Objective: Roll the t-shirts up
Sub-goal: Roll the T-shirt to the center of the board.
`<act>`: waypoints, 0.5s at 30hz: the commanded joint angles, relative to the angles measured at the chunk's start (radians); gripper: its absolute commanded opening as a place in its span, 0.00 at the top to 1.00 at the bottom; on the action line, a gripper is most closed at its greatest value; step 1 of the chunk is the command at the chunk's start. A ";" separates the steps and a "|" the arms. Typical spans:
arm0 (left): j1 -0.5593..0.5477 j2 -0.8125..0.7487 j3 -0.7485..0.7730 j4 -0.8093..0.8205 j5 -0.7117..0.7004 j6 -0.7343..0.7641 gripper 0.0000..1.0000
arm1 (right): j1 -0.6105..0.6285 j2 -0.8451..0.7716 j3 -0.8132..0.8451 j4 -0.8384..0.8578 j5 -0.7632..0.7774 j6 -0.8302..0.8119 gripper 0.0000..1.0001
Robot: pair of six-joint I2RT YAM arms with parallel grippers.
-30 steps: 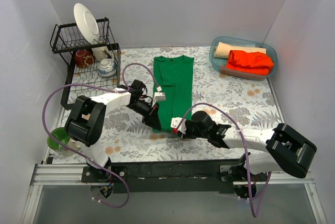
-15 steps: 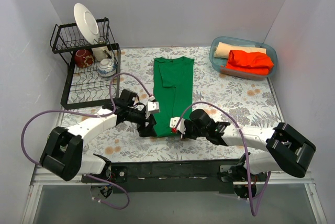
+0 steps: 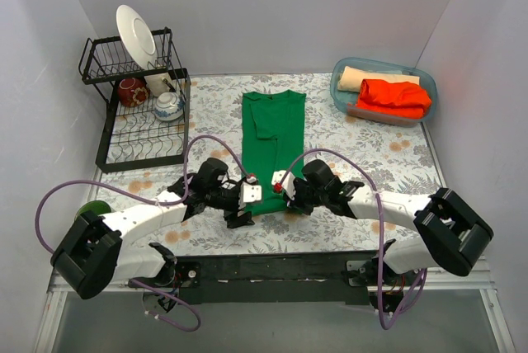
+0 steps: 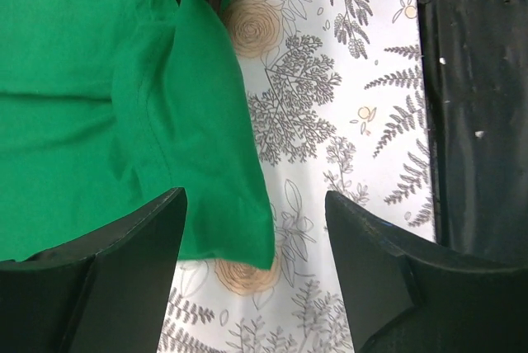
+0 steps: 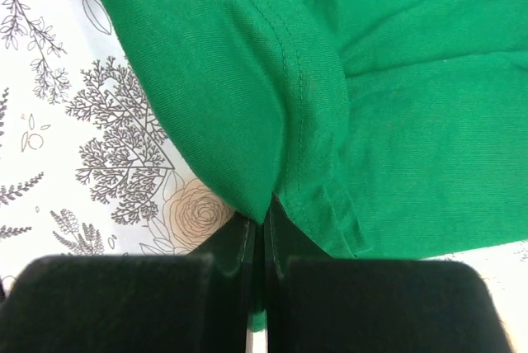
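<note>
The green t-shirt (image 3: 276, 134) lies folded in a long strip on the flowered table (image 3: 371, 163), collar at the far end. My right gripper (image 3: 285, 200) is shut on the near hem's right corner. In the right wrist view the hem (image 5: 272, 180) is bunched into the shut right gripper (image 5: 264, 225). My left gripper (image 3: 241, 209) stands open at the near left corner. In the left wrist view that corner (image 4: 235, 229) lies between the spread fingers (image 4: 124, 270) of the left gripper (image 4: 254, 204), untouched. An orange-red t-shirt (image 3: 396, 96) and a pale tan one (image 3: 371, 78) sit rolled in a bin.
The blue bin (image 3: 337, 82) stands at the back right. A black dish rack (image 3: 136, 134) at the back left holds a white plate (image 3: 136, 35), a red mug (image 3: 132, 91) and a bowl (image 3: 169, 105). A green cup (image 3: 92, 209) peeks from behind the left arm. The table's black front rail (image 3: 272, 269) is close.
My left gripper has let go of the shirt's left edge, opened, and swung down to the near left corner. My right gripper has shut on the near hem.
</note>
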 commanded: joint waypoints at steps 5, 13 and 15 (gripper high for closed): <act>-0.060 0.020 -0.062 0.167 -0.122 0.056 0.35 | -0.012 0.024 0.060 -0.032 -0.063 0.016 0.99; -0.068 0.071 -0.083 0.224 -0.185 0.051 0.48 | -0.012 0.023 0.061 -0.057 -0.081 0.009 0.99; -0.068 0.086 -0.067 0.227 -0.203 0.033 0.59 | -0.011 0.023 0.064 -0.061 -0.089 0.005 0.99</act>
